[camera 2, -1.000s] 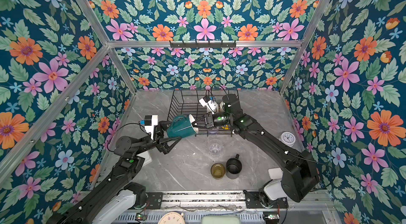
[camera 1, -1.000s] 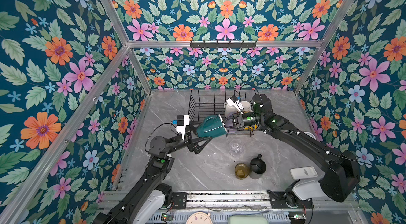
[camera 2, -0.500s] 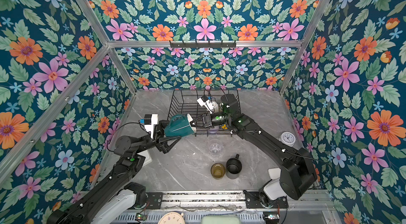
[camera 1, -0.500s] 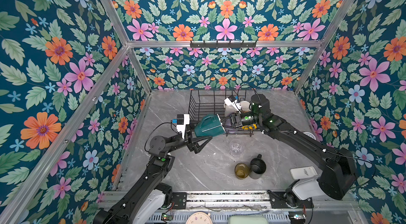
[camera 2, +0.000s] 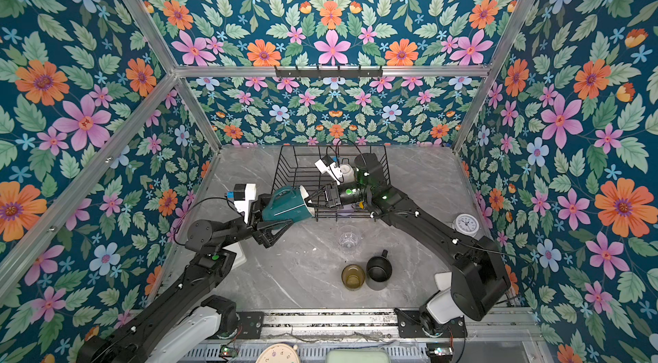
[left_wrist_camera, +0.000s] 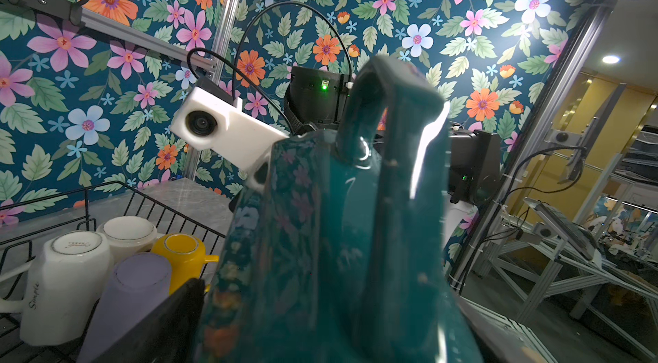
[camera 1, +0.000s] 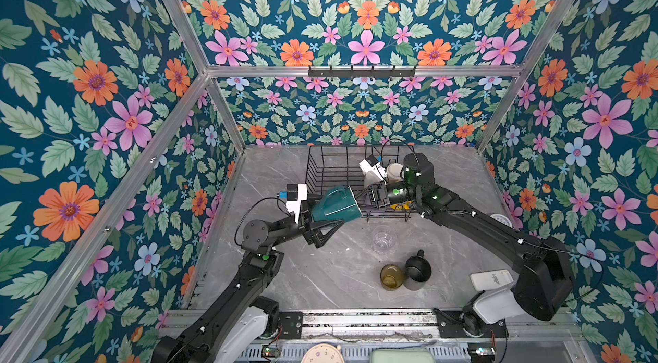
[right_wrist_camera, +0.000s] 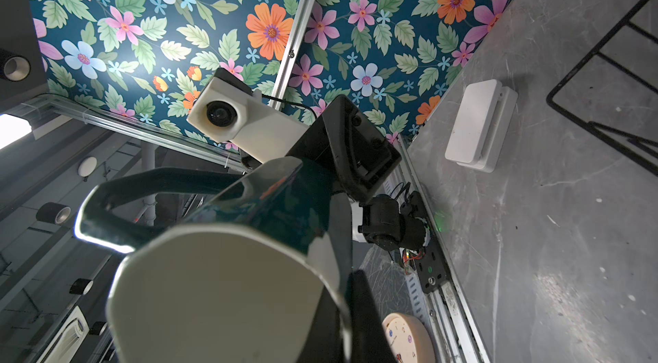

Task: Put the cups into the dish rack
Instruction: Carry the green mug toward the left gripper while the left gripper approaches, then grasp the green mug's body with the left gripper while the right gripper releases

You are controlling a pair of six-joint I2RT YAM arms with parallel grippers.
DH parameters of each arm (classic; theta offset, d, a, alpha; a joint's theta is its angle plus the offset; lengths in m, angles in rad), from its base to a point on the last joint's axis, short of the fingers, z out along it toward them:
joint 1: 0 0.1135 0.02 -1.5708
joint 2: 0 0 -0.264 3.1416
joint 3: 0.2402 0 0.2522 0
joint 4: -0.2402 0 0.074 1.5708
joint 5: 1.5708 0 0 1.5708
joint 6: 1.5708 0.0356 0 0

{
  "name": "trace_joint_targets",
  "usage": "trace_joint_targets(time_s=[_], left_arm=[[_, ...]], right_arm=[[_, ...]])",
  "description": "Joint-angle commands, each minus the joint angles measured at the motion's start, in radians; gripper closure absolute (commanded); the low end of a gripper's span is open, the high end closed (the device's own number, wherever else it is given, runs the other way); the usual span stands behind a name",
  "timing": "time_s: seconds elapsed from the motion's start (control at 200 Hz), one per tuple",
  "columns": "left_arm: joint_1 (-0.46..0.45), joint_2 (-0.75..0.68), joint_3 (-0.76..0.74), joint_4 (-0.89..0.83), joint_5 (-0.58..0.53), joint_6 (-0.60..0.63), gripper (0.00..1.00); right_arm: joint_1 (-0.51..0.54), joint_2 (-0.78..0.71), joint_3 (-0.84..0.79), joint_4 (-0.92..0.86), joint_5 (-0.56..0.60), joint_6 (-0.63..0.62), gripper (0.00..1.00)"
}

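The dark green mug [camera 1: 334, 204] [camera 2: 286, 206] lies on its side in the air just in front of the dish rack [camera 1: 320, 165], handle up, mouth to the right. My right gripper [camera 1: 358, 203] is shut on its rim, with one finger [right_wrist_camera: 359, 308] outside the wall and the other inside. My left gripper [camera 1: 338, 206] stands wide open around the mug's body [left_wrist_camera: 320, 254]; whether its fingers touch it I cannot tell. In the rack, upside down, stand a white mug with script [left_wrist_camera: 64, 283], a second white mug [left_wrist_camera: 128, 233], a yellow mug [left_wrist_camera: 181, 254] and a lilac tumbler [left_wrist_camera: 131, 293].
On the table in front of the rack stand a clear glass [camera 1: 382, 238], an amber glass [camera 1: 391, 276] and a black mug [camera 1: 417, 270]. A small white clock [camera 2: 466, 224] sits by the right wall. A black hook rail [camera 1: 361, 71] hangs on the back wall.
My right gripper has moved left with the green mug, bringing it a little deeper between the left gripper's fingers. The left arm has hardly moved.
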State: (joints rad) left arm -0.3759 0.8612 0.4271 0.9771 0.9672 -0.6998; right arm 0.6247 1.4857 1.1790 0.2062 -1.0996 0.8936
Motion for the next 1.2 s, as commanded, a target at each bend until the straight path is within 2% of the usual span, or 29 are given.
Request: trace_joint_targets(time_s=[0.0, 0.25, 0.44, 0.605, 0.795, 1.03, 1.195], left_arm=[[-0.001, 0.002, 0.005, 0.046, -0.008, 0.002, 0.03], [0.000, 0.007, 0.006, 0.057, -0.010, -0.004, 0.05], [0.000, 0.007, 0.005, 0.070, -0.007, -0.011, 0.12], [0.000, 0.022, 0.015, 0.087, 0.020, -0.030, 0.27], [-0.001, 0.016, 0.003, 0.120, 0.009, -0.049, 0.57], [-0.001, -0.011, 0.005, 0.115, -0.013, -0.046, 0.86], [0.000, -0.035, 0.008, 0.095, -0.028, -0.037, 1.00]], right_arm=[[0.004, 0.002, 0.007, 0.084, -0.027, 0.017, 1.00], [0.012, 0.020, 0.007, 0.102, -0.029, 0.028, 1.00], [0.016, 0.031, 0.007, 0.129, -0.031, 0.049, 1.00], [0.018, 0.047, 0.006, 0.140, -0.033, 0.060, 1.00], [0.021, 0.051, 0.005, 0.153, -0.031, 0.071, 1.00], [0.021, 0.060, 0.008, 0.133, -0.017, 0.070, 1.00], [0.020, 0.069, 0.015, 0.134, -0.013, 0.077, 1.00]])
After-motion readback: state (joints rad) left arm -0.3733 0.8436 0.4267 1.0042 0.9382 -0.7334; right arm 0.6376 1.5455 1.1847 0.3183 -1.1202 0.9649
